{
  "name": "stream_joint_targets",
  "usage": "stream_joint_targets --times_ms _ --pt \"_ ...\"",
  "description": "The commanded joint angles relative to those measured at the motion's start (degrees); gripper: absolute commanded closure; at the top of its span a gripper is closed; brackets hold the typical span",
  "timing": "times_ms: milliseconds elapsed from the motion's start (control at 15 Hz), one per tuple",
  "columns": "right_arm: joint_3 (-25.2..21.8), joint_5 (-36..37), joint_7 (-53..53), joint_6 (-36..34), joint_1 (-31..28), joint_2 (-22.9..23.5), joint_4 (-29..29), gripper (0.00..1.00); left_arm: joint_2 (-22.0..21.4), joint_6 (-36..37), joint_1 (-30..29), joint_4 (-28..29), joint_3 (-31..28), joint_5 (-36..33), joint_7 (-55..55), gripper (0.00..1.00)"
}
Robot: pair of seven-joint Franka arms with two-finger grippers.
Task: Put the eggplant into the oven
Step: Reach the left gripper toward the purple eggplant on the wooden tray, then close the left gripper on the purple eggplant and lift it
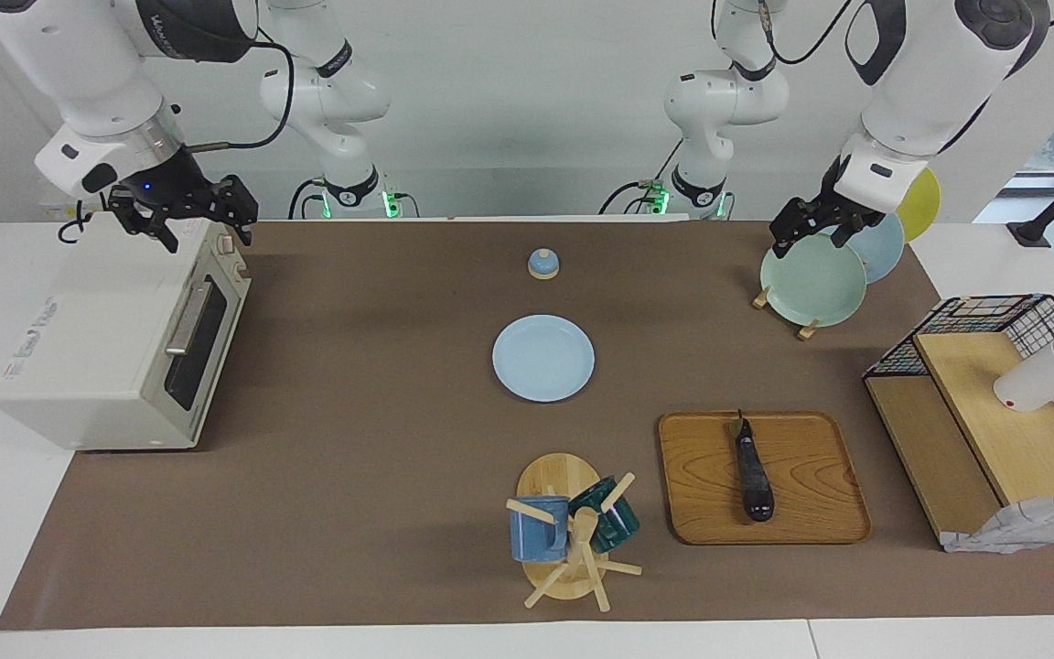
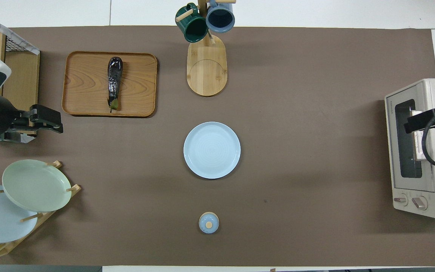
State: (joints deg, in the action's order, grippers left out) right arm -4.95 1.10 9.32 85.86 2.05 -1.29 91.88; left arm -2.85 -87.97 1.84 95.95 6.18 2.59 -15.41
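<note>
Nearest the robots, we see both arms hanging raised. The right pincer [image 1: 187, 222] hangs released over the top of the oven [image 1: 120, 339] at the right arm's end of the desk [image 1: 353, 412], above its door edge. The left pincer [image 1: 815, 229], also released and empty, hangs over the plate rack [image 1: 811, 284].

Farther out, the oven door [image 1: 193, 343] stands shut. Farthest, the eggplant [image 1: 752, 471] lies on the wooden tray [image 1: 811, 513], its stem at twelve o'clock in the facing view, untouched.

We judge the task barely begun. The next move likely calls for the right pincer to drop to the door handle [image 1: 187, 318] and pull it down, while the left reaches out for the eggplant.
</note>
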Motion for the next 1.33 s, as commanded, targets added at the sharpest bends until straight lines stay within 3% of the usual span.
stream_joint_targets --times_ms 0,199,465,864,1063,1130,1196,1263 --pt "0.03 -1.1 -0.7 0.8 -0.29 -0.64 0.49 0.0 0.13 -2.28 -1.05 -0.06 0.67 1.1 0.38 0.0" --pt "0.03 -1.01 -0.7 0.71 -0.29 -0.64 0.49 0.0 0.12 -9.21 -0.78 1.26 0.67 1.1 -0.32 0.0" --pt "0.03 -1.01 -0.79 0.89 -0.21 -0.64 0.49 0.0 3.19 -12.21 -0.61 0.65 0.76 1.1 0.73 0.0" --pt "0.03 -0.66 -0.79 0.89 -0.29 -0.64 0.67 0.0 19.7 -16.17 -0.7 -8.83 0.85 0.58 7.84 0.0" --pt "0.03 -0.57 1.3 1.06 -0.47 -0.82 1.2 0.0 26.12 -21.88 -0.78 -10.33 0.85 0.31 12.75 0.0" --pt "0.03 -0.57 3.14 1.85 -0.38 -0.99 1.63 0.26 29.19 -22.33 -0.78 -12.6 0.85 0.31 15.3 0.0" --pt "0.03 -0.66 4.9 1.94 -0.47 -1.08 2.16 0.76 32.44 -22.42 -0.78 -15.24 0.85 0.31 16.54 0.0" --pt "-0.14 -0.57 5.79 2.38 -0.56 -1.34 2.77 1.0 35.08 -23.12 -0.17 -17.26 0.85 0.22 16.9 0.0"
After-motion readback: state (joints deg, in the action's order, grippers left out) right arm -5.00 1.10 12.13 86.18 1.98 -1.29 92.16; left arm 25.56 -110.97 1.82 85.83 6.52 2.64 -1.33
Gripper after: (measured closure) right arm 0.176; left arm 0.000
